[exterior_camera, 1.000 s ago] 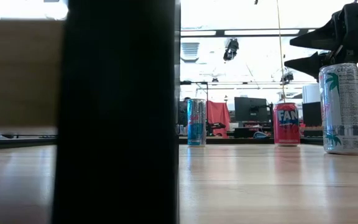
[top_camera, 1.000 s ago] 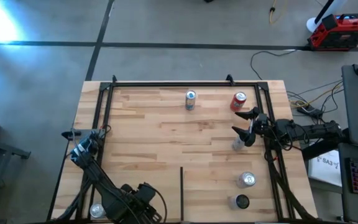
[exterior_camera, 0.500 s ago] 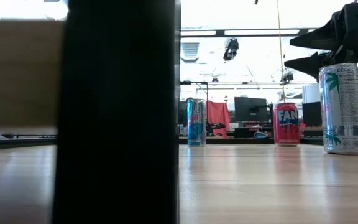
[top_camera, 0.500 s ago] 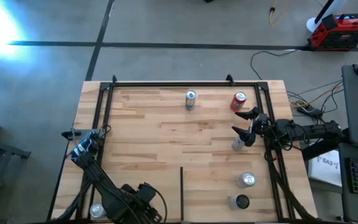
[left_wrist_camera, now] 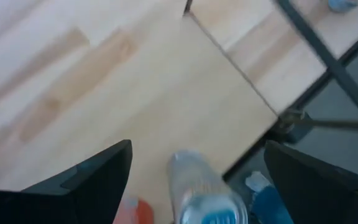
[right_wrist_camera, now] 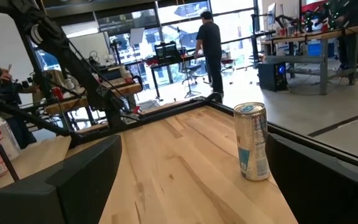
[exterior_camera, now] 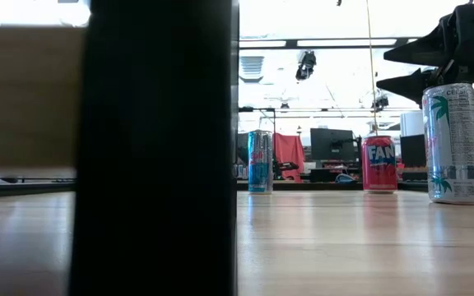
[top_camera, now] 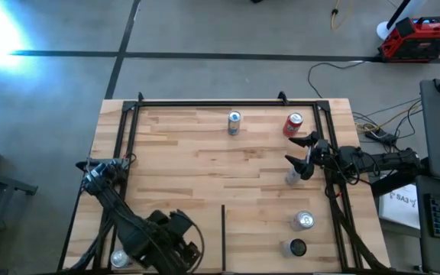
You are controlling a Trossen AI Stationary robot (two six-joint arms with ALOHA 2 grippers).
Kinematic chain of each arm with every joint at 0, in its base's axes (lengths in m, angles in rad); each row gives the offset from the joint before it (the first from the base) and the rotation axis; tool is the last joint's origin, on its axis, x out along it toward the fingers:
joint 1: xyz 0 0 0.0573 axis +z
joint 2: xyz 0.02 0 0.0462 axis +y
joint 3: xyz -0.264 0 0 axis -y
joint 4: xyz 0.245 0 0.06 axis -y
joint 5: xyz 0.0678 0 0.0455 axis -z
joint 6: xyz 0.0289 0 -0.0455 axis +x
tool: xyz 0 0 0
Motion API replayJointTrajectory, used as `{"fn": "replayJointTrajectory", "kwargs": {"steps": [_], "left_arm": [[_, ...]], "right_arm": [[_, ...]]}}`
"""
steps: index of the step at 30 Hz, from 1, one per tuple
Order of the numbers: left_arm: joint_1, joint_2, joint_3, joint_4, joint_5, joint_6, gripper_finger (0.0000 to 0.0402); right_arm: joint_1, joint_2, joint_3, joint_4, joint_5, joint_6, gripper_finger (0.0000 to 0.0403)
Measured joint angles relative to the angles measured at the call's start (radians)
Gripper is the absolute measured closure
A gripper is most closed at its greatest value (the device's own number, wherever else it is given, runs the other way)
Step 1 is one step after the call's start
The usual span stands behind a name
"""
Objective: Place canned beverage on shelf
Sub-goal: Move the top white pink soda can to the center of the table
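Seen from above, the left gripper (top_camera: 183, 234) sits at the near left corner of the shelf (top_camera: 205, 168), a light wooden board framed by black rails. In the left wrist view its fingers (left_wrist_camera: 98, 177) stand wide apart on either side of a silver can (left_wrist_camera: 201, 193) with a blue label, not touching it. The can stands upright near the corner of the board, just beside a black rail (left_wrist_camera: 328, 59). A short black divider strip (top_camera: 223, 237) runs in from the near edge at the middle of the board. To the right of the strip, near the right rail, stand a can with a dark top (top_camera: 296, 247) and, just beyond it, a can with a silver top (top_camera: 303, 221). Farther in, the right gripper (top_camera: 300, 158) reaches over the right rail and hovers above a tall pale can with a palm tree print (exterior_camera: 453, 144), which stands upright on the board. In the low view that gripper hangs just above the can's top with its fingers (exterior_camera: 414, 51) spread wide and holding nothing. Toward the far edge stand a red can (top_camera: 292, 124) and, well to its left, a slim blue and silver can (top_camera: 234, 122), both upright. Beyond the board, the right wrist view shows a workshop with desks and a person (right_wrist_camera: 210, 46) standing in dark clothes.
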Motion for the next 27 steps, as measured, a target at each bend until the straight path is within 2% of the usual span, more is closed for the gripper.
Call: {"fn": "replayJointTrajectory", "kwargs": {"steps": [6,12,18,27], "left_arm": [[0.115,0.000,0.000,0.011,-0.009,0.135,0.0078],[0.288,0.000,0.000,0.049,0.006,0.226,0.0096],[0.465,0.000,0.000,0.061,0.111,0.246,0.0098],[0.678,0.007,0.001,0.172,0.140,0.359,0.0101]], "right_arm": [[0.000,0.000,0.000,0.000,0.000,0.000,0.0021],[0.000,0.000,0.000,0.000,0.000,0.001,0.0021],[0.000,0.000,0.000,0.000,0.000,0.001,0.0021],[0.000,0.000,0.000,0.000,0.000,0.001,0.0021]]}}
